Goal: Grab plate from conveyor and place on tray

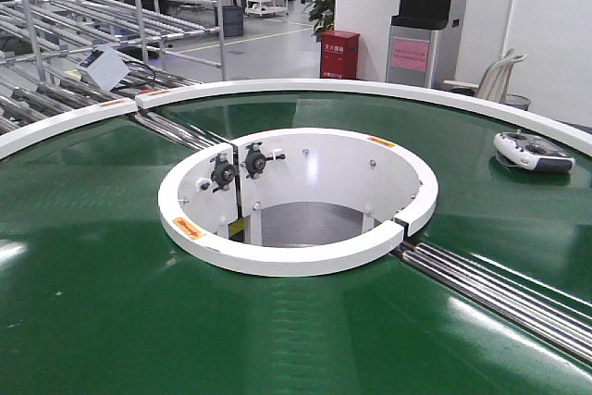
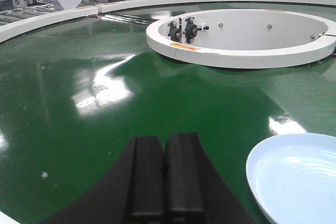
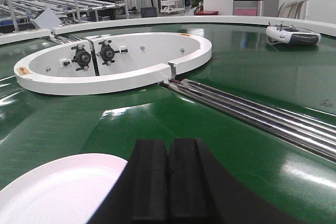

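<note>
The pale plate lies flat on the green belt of the conveyor at the lower right of the left wrist view. It shows again as a pinkish plate at the lower left of the right wrist view. My left gripper is shut with nothing in it, hanging over the belt to the left of the plate. Shut and empty too, my right gripper sits just right of the plate. The front view shows the conveyor without plate or grippers. The tray is out of view.
The white central ring wall with bearing mounts surrounds a hole in the middle. Steel rollers cross the belt at the seam on the right. A white remote controller rests on the belt at the far right. Roller racks stand beyond the rim.
</note>
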